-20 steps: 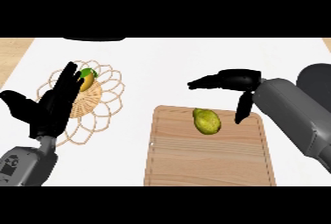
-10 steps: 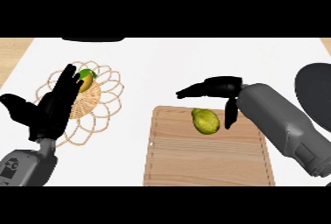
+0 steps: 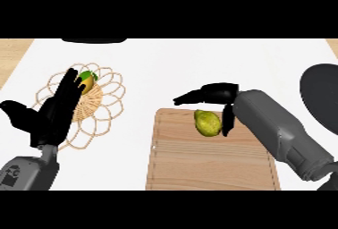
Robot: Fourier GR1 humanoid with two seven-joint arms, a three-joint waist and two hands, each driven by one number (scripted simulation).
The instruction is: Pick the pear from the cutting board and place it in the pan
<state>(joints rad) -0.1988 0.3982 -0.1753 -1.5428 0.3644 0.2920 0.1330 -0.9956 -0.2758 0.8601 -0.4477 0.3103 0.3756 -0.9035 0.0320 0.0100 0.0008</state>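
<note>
A yellow-green pear (image 3: 208, 123) lies near the far edge of the wooden cutting board (image 3: 210, 165). My right hand (image 3: 214, 94) hovers just over and behind the pear, fingers spread to the left and the thumb hanging down along the pear's right side; it is open and not closed round the fruit. The dark pan (image 3: 321, 96) shows only partly at the right edge. My left hand (image 3: 48, 117) rests open at the left, fingers up, in front of a wicker basket.
The woven wicker basket (image 3: 99, 105) at the left holds a yellow and green fruit (image 3: 87, 81). A dark object (image 3: 94, 40) sits at the counter's far edge. The counter top is white with wood strips at both sides.
My right hand has moved left and nearer, from beside the board's far right corner to directly over the pear. The pear and my left hand have stayed put.
</note>
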